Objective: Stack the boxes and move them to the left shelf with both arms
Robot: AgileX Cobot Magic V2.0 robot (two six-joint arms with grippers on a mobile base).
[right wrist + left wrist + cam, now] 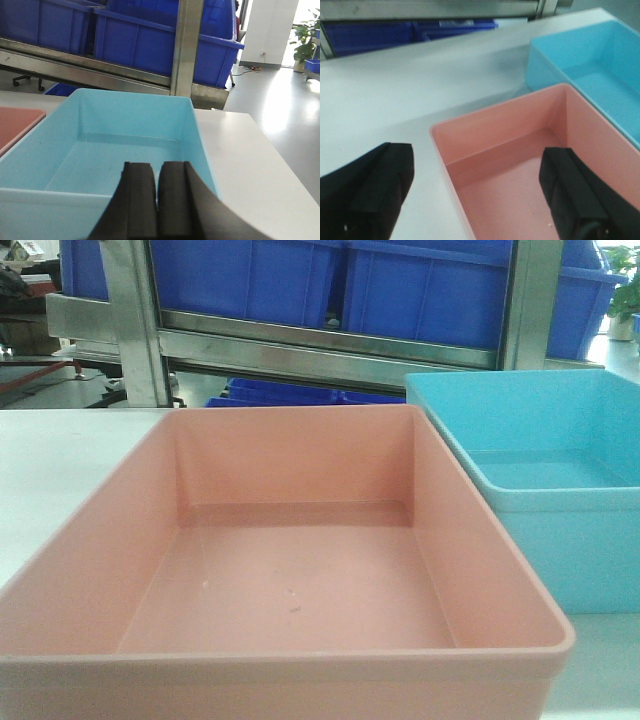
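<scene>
Sitting on the white tabletop (60, 470) in the front view, the shallow salmon-pink plastic bin (290, 580) is nearest, the matching sky-blue plastic bin (560, 470) is just beside its right rim, and the brushed-steel rack (330, 352) with big dark blue bins (420, 285) stands behind. Left wrist view: the left gripper (475, 157) is spread wide, one dark finger outside the pink bin's left wall, the other above its floor. Right wrist view: the right gripper (158, 172) has its fingers pressed together, empty, above the blue bin's near rim.
</scene>
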